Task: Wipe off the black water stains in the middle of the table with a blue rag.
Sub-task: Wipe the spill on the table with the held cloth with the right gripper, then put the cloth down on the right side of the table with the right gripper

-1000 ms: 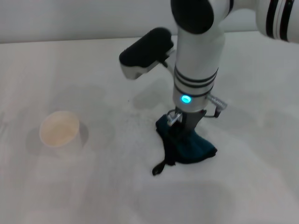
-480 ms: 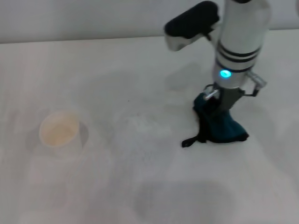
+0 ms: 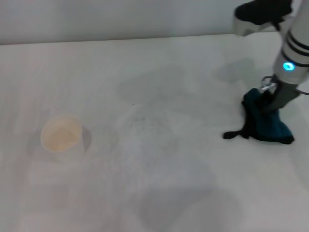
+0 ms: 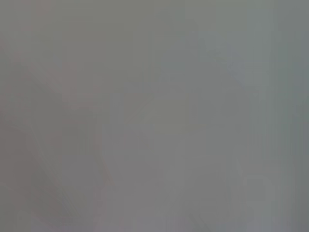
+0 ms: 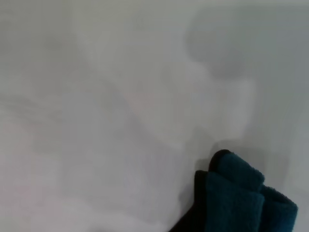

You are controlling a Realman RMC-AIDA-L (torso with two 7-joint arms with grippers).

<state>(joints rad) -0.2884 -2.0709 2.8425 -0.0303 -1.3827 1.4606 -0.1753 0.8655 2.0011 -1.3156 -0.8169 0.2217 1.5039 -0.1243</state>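
Head view: right gripper (image 3: 270,104) pinches the blue rag (image 3: 268,124) against the tabletop (image 3: 154,183) at 3 o'clock.

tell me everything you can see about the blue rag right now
The blue rag is a dark teal-blue soft cloth, bunched into a loose mound rather than lying flat. It has black edging, and a black loop tab trails from it toward the middle of the table. It sits on the white tabletop at the robot's far right. The right gripper presses down into its top and grips it. The right wrist view shows its plush folds. Nothing else touches it.
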